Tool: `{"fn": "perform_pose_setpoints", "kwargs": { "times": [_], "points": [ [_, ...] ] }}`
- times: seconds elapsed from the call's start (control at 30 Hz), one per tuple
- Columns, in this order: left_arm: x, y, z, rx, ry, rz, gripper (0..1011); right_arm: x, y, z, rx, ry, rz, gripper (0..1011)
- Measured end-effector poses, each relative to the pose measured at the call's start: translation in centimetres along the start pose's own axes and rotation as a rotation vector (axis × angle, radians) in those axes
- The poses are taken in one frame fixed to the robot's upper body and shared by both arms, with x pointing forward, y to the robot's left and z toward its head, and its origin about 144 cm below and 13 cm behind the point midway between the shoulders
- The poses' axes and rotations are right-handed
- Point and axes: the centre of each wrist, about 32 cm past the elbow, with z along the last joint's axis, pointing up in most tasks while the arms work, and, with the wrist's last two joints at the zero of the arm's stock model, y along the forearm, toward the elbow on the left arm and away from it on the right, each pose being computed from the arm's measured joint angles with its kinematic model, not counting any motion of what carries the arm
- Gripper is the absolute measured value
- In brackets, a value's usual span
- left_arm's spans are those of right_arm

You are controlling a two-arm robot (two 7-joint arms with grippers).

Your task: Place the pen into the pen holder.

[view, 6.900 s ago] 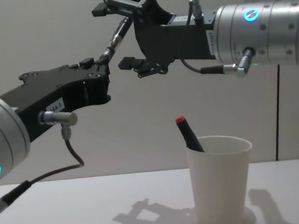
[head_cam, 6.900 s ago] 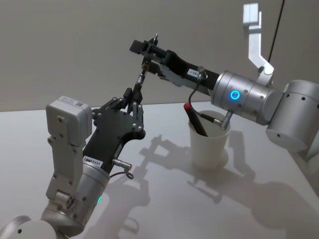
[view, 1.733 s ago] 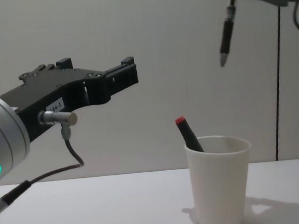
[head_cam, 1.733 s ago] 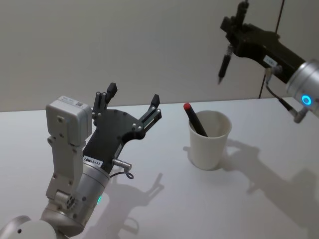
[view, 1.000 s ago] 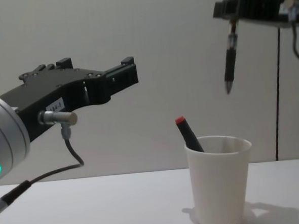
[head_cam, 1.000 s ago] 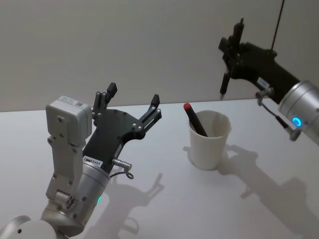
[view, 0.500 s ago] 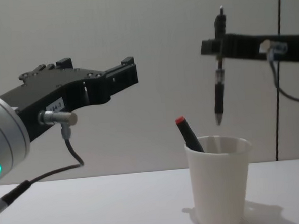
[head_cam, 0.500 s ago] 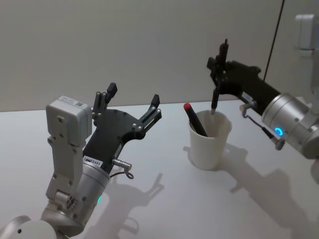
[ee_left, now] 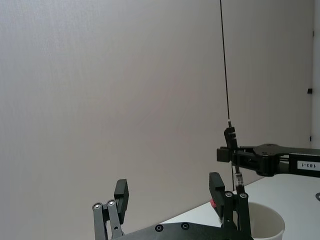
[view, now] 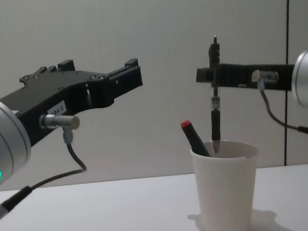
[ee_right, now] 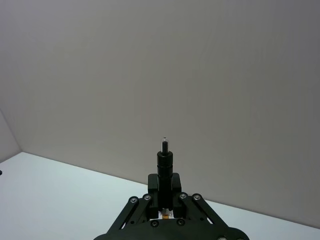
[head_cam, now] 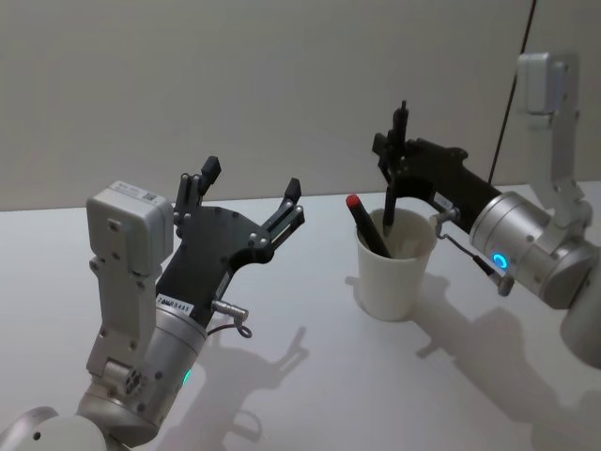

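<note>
- The pen [view: 215, 109] hangs upright, tip down, with its point just at the rim of the paper cup [view: 226, 189]; in the head view the tip [head_cam: 388, 221] sits over the cup's mouth, near the back of the opening.
- We judge the pen to be light, stiff and smooth, so a narrow pinch on its upper barrel is enough. That is where our right gripper [view: 212, 74] has it, with fingers closed around the barrel and a short length of pen standing above them [ee_right: 164, 159].
- Holding it high on the barrel leaves the long lower part free to enter the cup, which suits a straight drop. A slick barrel could slip or swing if we loosen unevenly.
- The cup looks thin-walled, light and easy to tip, and it stands unheld on the white table [head_cam: 310, 376]. We would avoid knocking its rim with the pen or the gripper.
- A marker with a red cap [view: 193, 137] already leans inside the cup against its left side, so the free room is to the right of it; our pen is close beside the marker but apart from it.
- Our left gripper [head_cam: 246, 193] is raised well to the left of the cup, fingers spread wide and holding nothing [ee_left: 170, 197].
</note>
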Motion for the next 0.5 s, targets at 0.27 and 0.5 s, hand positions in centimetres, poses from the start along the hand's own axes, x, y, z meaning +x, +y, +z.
{"fn": "perform_pose_setpoints", "kwargs": {
  "times": [0.27, 0.5],
  "points": [
    [0.0, 0.0, 0.0, 0.000, 0.000, 0.000, 1003, 0.0, 0.1, -0.9, -0.027, -0.007, 0.002, 130],
    [0.0, 0.0, 0.0, 0.000, 0.000, 0.000, 1003, 0.1, 0.1, -1.4, -0.038, -0.014, -0.002, 130]
  ]
}}
